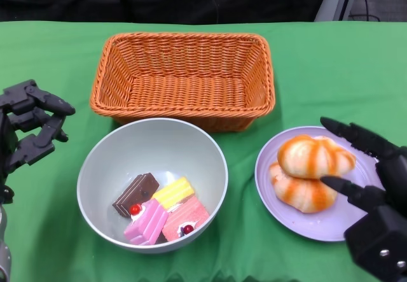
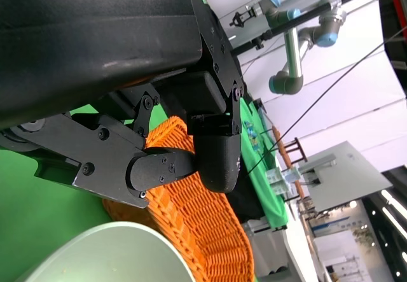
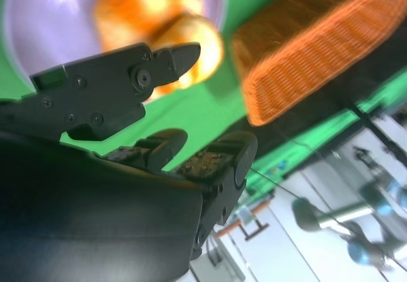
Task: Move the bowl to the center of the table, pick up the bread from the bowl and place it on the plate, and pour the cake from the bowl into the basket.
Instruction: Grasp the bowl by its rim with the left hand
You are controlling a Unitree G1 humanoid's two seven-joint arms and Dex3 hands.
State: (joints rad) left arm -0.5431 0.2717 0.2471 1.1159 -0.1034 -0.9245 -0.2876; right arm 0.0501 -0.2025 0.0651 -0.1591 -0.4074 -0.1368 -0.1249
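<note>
A grey bowl [image 1: 152, 181] stands at the table's middle front, holding several cake pieces [image 1: 162, 211], brown, yellow and pink. Two orange-striped bread buns [image 1: 311, 170] lie on the lilac plate [image 1: 331, 221] to its right. My right hand [image 1: 372, 193] hovers at the plate's right side, fingers apart, holding nothing; one fingertip reaches close to the lower bun. In the right wrist view the buns [image 3: 184, 40] and plate [image 3: 38, 21] show blurred beyond the fingers [image 3: 172, 56]. My left hand [image 1: 28, 126] is left of the bowl, apart from it, holding nothing. The bowl's rim [image 2: 108, 253] shows in the left wrist view.
An orange wicker basket [image 1: 184, 78] stands empty behind the bowl, almost touching its far rim; it shows too as the basket [image 3: 311, 53] and the basket [image 2: 191, 218] in the wrist views. Green cloth [image 1: 51, 53] covers the table. Robot arms and furniture stand beyond the table.
</note>
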